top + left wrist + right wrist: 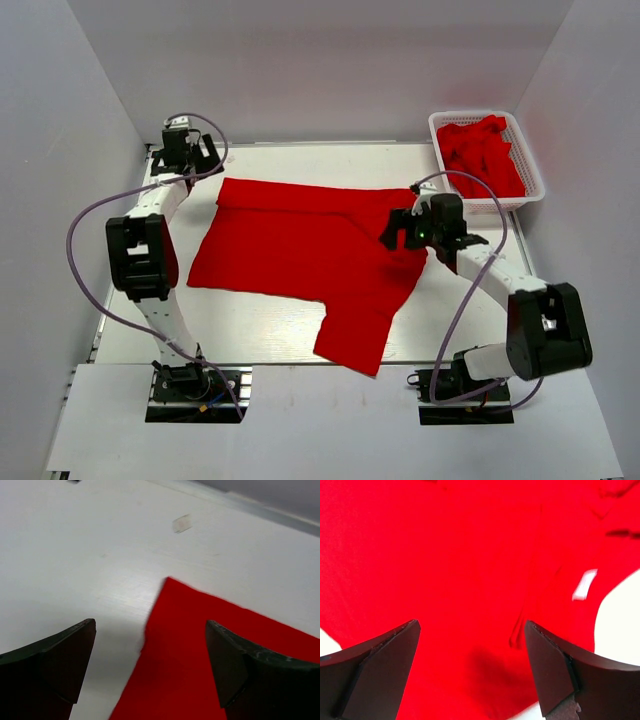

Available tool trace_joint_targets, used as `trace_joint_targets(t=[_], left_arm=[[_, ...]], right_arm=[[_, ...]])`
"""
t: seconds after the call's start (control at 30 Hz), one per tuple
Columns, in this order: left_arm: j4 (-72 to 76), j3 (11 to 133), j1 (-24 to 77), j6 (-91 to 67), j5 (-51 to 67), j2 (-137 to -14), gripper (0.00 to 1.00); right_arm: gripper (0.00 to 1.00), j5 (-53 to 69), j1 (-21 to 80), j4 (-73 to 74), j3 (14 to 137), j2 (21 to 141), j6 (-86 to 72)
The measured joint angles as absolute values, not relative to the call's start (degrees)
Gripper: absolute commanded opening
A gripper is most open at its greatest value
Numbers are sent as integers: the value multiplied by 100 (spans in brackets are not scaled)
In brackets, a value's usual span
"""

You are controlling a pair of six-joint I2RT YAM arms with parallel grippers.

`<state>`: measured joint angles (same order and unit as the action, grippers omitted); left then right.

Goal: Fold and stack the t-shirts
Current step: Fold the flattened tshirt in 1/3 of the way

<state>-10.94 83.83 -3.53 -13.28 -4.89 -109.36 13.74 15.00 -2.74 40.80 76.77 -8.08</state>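
A red t-shirt (pixel 300 255) lies spread on the white table, one sleeve reaching toward the front edge. More red t-shirts (pixel 482 153) are heaped in the white mesh basket. My left gripper (pixel 190 152) is open and empty at the shirt's far left corner; the left wrist view shows that corner (pixel 200 645) between its fingers. My right gripper (pixel 408 230) is open and empty above the shirt's right side. The right wrist view shows red cloth (pixel 470 580) with a small white label (pixel 584 585) filling the frame.
The white mesh basket (pixel 532 165) stands at the back right corner. White walls close in the left, back and right of the table (pixel 260 335). A small tape mark (pixel 181 524) is on the table beyond the shirt corner.
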Motion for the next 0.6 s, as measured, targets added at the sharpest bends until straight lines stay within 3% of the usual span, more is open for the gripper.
trace_joint_targets(t=[0.33,0.6], left_arm=[[-814,9386,-154,-1337,1326,-12379,100],[-862,9507,-60,-1389,1457,-12923,100]], right_arm=[[90,749,1490,-226,5537,9323,-1466],[90,438,1444,202,6796,10855,-1881]])
